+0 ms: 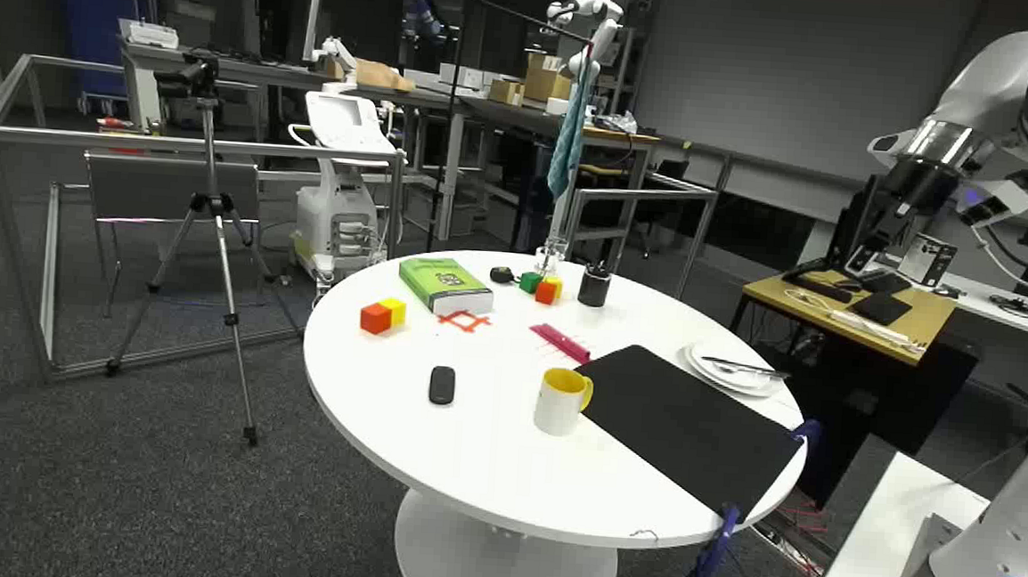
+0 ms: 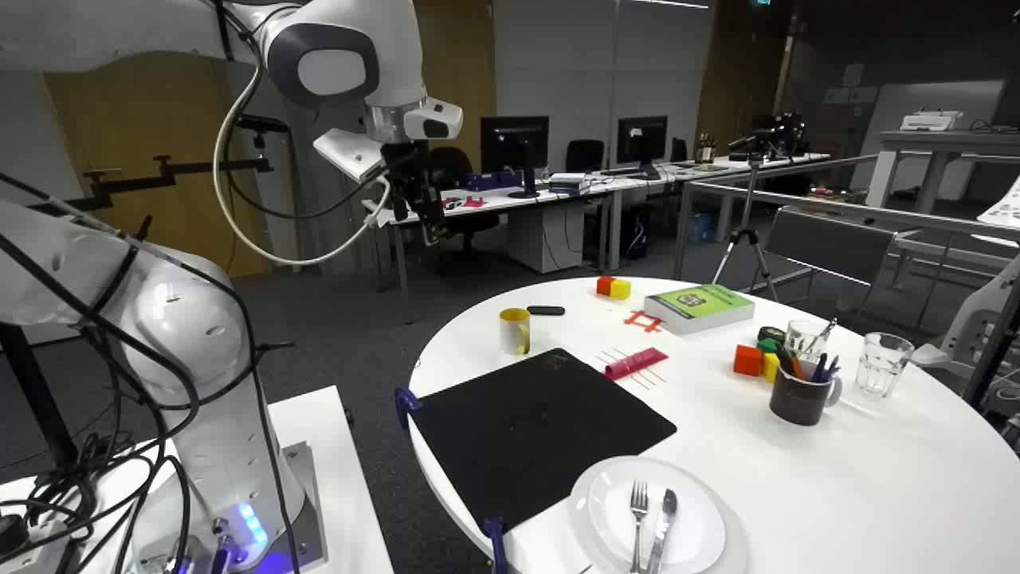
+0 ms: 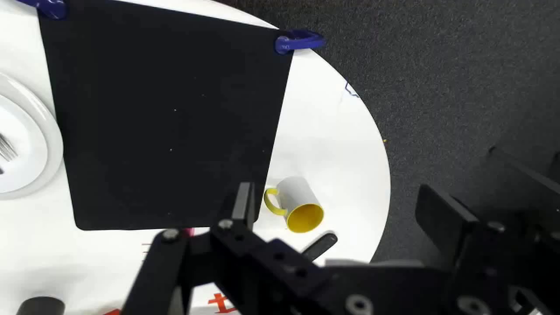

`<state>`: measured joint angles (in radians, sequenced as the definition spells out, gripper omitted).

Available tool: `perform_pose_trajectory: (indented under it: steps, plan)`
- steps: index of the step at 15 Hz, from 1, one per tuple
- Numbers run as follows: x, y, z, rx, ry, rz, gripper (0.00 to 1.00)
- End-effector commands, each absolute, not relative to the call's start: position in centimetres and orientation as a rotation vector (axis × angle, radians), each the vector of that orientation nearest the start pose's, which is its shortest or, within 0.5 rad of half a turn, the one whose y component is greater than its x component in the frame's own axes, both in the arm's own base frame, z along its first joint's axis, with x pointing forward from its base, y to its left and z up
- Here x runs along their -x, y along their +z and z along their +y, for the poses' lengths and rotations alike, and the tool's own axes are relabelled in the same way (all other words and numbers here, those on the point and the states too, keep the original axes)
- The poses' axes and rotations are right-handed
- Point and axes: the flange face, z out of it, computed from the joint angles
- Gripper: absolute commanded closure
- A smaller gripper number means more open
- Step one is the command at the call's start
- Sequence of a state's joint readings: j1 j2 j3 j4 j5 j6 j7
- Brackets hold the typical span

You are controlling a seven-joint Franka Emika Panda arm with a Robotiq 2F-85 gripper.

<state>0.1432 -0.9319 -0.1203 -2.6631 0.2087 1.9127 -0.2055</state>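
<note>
Claw (image 3: 341, 203): spread wide, nothing btwn its tips, well above the surface (image 1: 486, 452), no contact. Nearest obj. under it per wrist view: white mug (image 3: 298, 196), yellow inside, yellow handle (image 3: 275, 210). Mug stands upright on the surface, just beside black mat (image 3: 162, 122), handle turned twd mat; can't tell if it overhangs mat's edge. Black oblong item (image 3: 321, 246) near mug, not touching.

Handling (my est.): prob. glazed ceramic, so stiff, fairly light, slick-sided, chips if dropped or knocked. Can't see to full depth, so wt. could be off if liquid in it. Hold: across body abt mid-height, w/ handle kept out of the grip; wall pinch at rim = alt. Handle itself = poor choice: off-centre, mug wd likely swing. Mod. squeeze shd do; walls won't give, more force buys little.

Surface: round, white, on pedestal (image 1: 506, 556). Mat pinned at edge by blue clamps (image 3: 284, 44). Also on it: stacked white plates (image 2: 613, 510) w/ fork (image 2: 638, 514) + knife (image 2: 662, 530); green book (image 1: 446, 282); red/yellow blocks (image 1: 383, 316); pink strip (image 2: 635, 363) near mat; dark pen mug (image 2: 797, 402); drinking glasses (image 2: 880, 367).

Room: lab/office type, lighting dim. Dk carpet (image 1: 155, 463), tripod (image 1: 215, 205), metal rails (image 1: 86, 134), wheeled white cart (image 1: 336, 211); monitors (image 2: 502, 139) farther back. 2nd white arm (image 1: 594, 6) high at rear, teal cloth (image 1: 570, 136) hung near it. Own arm's base (image 1: 1008, 524) shows blue lights.
</note>
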Motion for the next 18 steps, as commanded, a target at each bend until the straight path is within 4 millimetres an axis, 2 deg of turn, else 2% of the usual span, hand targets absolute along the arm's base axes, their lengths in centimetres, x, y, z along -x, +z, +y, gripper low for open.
perform_pose_trajectory:
  steps: [1, 4, 7, 9, 12, 18]
  plan:
    - [-29.4, 52.0, 1.8, 2.826, -0.277, -0.305, 0.00]
    - [-29.4, 52.0, 1.8, 2.826, -0.278, -0.305, 0.00]
    - [-29.9, 50.8, 1.5, 2.844, -0.288, -0.301, 0.00]
    - [-30.7, 49.5, 0.4, 2.870, -0.313, -0.320, 0.00]
    - [-32.0, 47.4, -1.9, 2.921, -0.333, -0.351, 0.00]
    - [-34.2, 44.1, -8.3, 2.983, -0.285, -0.463, 0.00]
